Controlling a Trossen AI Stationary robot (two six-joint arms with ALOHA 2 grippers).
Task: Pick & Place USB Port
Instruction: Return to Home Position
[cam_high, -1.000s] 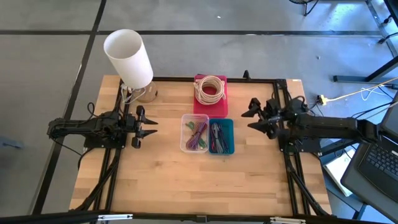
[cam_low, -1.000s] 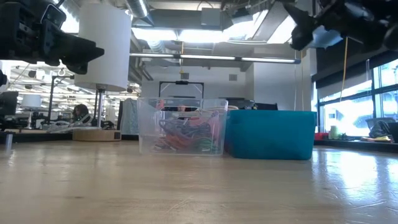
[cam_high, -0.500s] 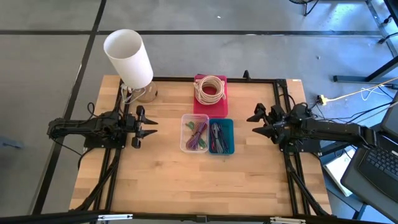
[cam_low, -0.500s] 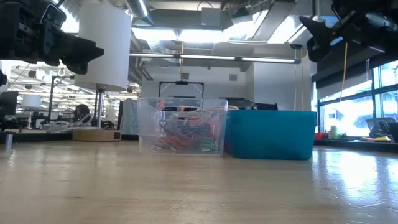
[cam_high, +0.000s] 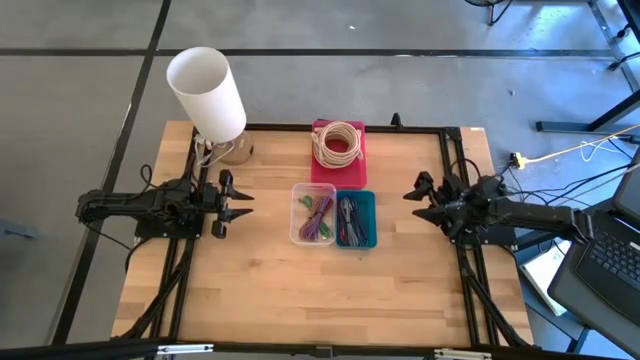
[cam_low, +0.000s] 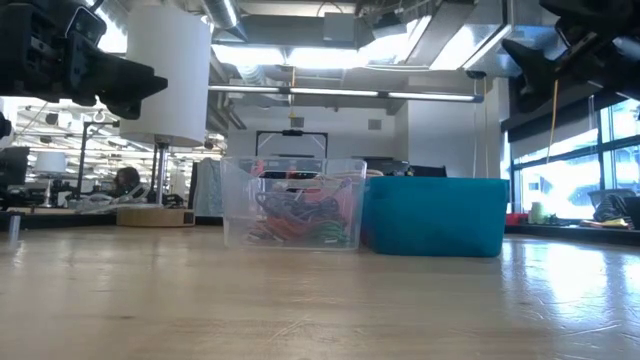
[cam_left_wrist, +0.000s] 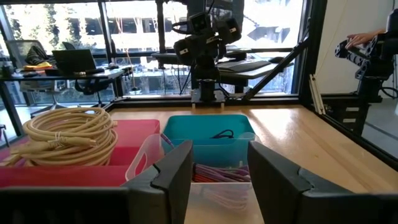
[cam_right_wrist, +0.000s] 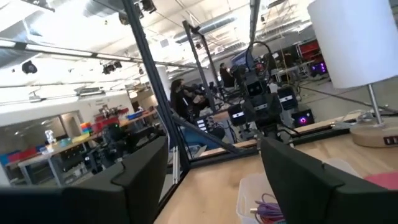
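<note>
right hand (cam_high: 417, 199) spread, near table (cam_high: 300, 295) right edge; left hand (cam_high: 241, 203) spread, left side; transparent bin (cam_high: 314, 216) between.

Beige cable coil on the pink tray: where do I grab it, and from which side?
Grip one side of the ring of the beige cable coil, coming straight down from above. It lies flat on the pink tray with an open centre, so the strands can likely be straddled there.

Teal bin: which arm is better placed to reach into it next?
Probably right. The teal bin sits beside the transparent bin, on the side nearer the right gripper, which is open and faces it. The left gripper would have to reach across the transparent bin.
</note>
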